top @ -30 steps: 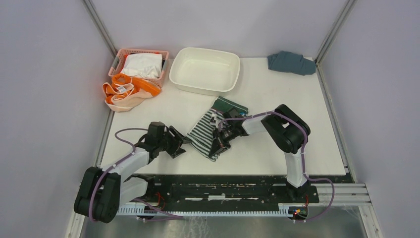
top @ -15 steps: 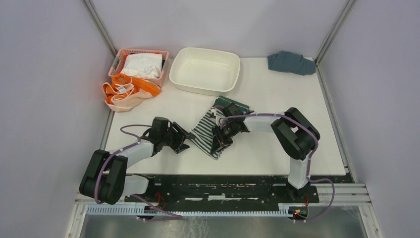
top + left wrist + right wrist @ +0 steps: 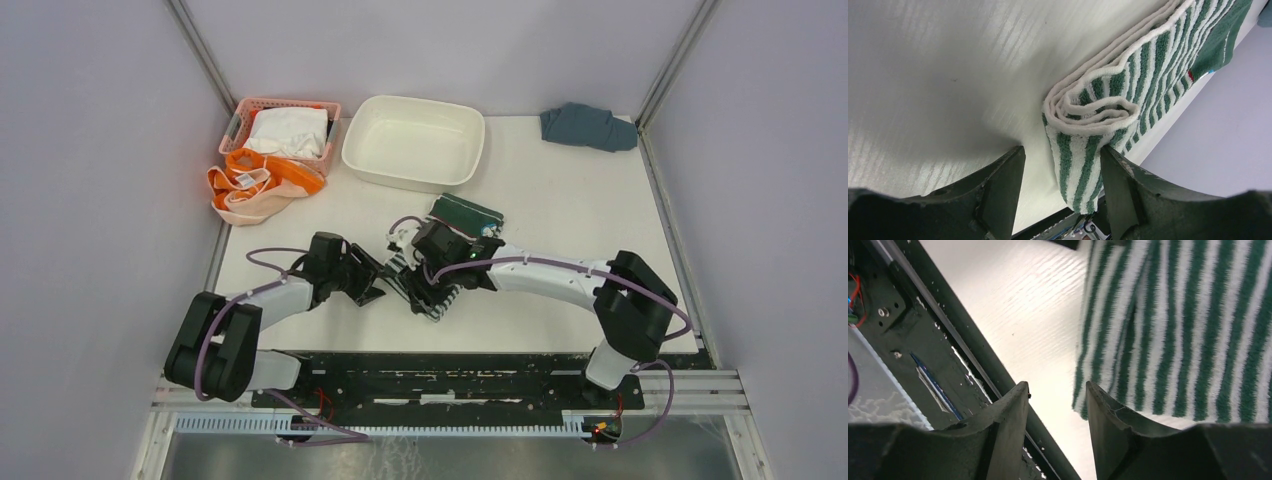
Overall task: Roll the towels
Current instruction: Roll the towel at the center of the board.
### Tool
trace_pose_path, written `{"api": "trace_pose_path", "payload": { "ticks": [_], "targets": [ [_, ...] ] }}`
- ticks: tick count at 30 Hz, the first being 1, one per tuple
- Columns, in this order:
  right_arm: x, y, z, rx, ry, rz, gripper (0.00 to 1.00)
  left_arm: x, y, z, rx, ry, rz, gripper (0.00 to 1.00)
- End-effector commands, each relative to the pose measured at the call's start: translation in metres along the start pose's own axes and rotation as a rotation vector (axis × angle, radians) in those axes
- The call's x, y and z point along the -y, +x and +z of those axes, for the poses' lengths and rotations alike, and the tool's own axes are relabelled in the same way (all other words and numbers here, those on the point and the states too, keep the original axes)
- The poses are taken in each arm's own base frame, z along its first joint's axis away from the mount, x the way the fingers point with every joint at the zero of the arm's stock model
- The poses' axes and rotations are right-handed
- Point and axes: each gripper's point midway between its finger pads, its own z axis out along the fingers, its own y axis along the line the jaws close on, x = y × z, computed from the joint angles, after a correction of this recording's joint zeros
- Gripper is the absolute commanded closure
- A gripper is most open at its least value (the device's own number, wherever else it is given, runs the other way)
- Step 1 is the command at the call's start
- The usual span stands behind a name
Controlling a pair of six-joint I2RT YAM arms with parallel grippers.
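The green-and-white striped towel (image 3: 1128,75) lies near the middle of the counter (image 3: 560,200), a little toward six o'clock. It is partly rolled: the left wrist view shows a loose spiral of several turns at its seven o'clock end, while a flat dark green tail runs off toward one o'clock.

The left tool (image 3: 1062,152) sits low at the nine o'clock side of that spiral. Its jaws are wide and straddle the roll's end without pinching it, as far as I can tell. The right tool (image 3: 1057,386) hangs over the six o'clock edge of the towel, jaws parted with only bare counter between them, so it holds nothing.

The orange towel (image 3: 255,185) is heaped at ten o'clock, against the pink basket (image 3: 240,115), and not yet touched.

I'd judge this as mid-roll on the first towel, at a moment of regripping. The next move calls for both tools to take the roll at its two ends and turn it evenly toward one o'clock. The coil looks slack, so uneven pressure could let it spring open or skew.
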Motion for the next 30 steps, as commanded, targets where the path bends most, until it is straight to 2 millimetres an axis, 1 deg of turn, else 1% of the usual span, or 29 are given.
{"api": "trace_pose_path", "payload": {
  "ticks": [1, 7, 11, 14, 17, 24, 30],
  "targets": [
    [-0.006, -0.019, -0.001, 0.055, 0.115, -0.152, 0.47, -0.045, -0.001, 0.005, 0.037, -0.183, -0.054, 0.35],
    [-0.005, -0.012, 0.022, 0.01, 0.179, -0.216, 0.47, -0.047, -0.003, 0.007, 0.039, -0.205, -0.044, 0.36],
    [0.008, -0.002, 0.033, -0.041, 0.241, -0.239, 0.47, -0.047, -0.005, 0.008, 0.04, -0.217, -0.028, 0.36],
    [0.018, 0.001, 0.031, -0.056, 0.294, -0.255, 0.46, -0.048, -0.007, 0.008, 0.043, -0.229, -0.017, 0.36],
    [0.024, 0.002, 0.028, -0.058, 0.321, -0.265, 0.45, -0.049, -0.008, 0.008, 0.047, -0.241, -0.007, 0.36],
    [0.034, 0.02, 0.039, -0.133, 0.348, -0.268, 0.44, -0.048, -0.008, 0.013, 0.029, -0.261, 0.024, 0.36],
    [0.052, 0.03, 0.04, -0.155, 0.433, -0.271, 0.44, -0.05, -0.008, 0.018, 0.03, -0.306, 0.078, 0.36]
  ]
}}
